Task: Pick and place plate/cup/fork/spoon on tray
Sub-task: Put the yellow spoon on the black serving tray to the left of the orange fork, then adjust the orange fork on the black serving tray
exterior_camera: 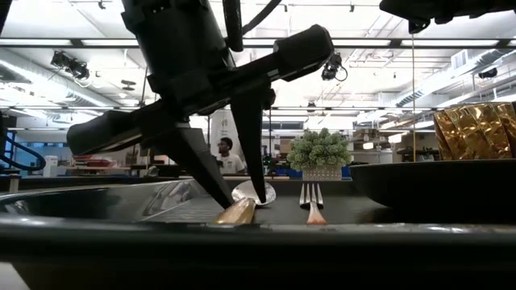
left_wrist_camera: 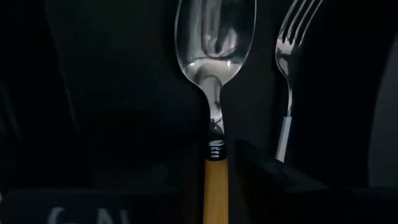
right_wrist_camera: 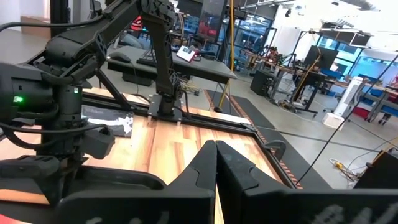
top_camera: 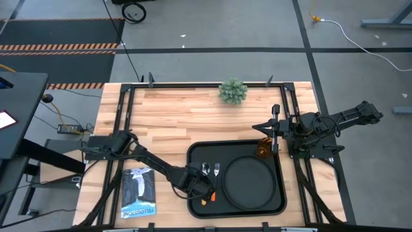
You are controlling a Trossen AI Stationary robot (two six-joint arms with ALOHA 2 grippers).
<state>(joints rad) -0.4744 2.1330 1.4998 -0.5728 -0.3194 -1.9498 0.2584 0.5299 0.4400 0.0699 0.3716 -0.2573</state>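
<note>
1. Tray [top_camera: 193, 154] sits at the table's front edge, black and rectangular.
2. Round plate [top_camera: 250, 183] fills its right half; the amber cup [top_camera: 264, 149] stands in the tray's far right corner.
3. Left gripper [top_camera: 205, 191] straddles the spoon's [left_wrist_camera: 214, 93] yellow handle, fingers parted; the fork [left_wrist_camera: 292, 56] lies just beside.
4. Right gripper [top_camera: 273, 127] hovers closed near the cup.

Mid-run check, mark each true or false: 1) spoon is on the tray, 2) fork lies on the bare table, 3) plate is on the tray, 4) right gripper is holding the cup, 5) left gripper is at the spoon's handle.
1) True: the spoon lies on the tray.
2) False: the fork lies on the tray beside the spoon.
3) True: the plate sits in the tray.
4) False: the right gripper is shut and empty; the cup stands free.
5) True: the left gripper straddles the handle.
</note>
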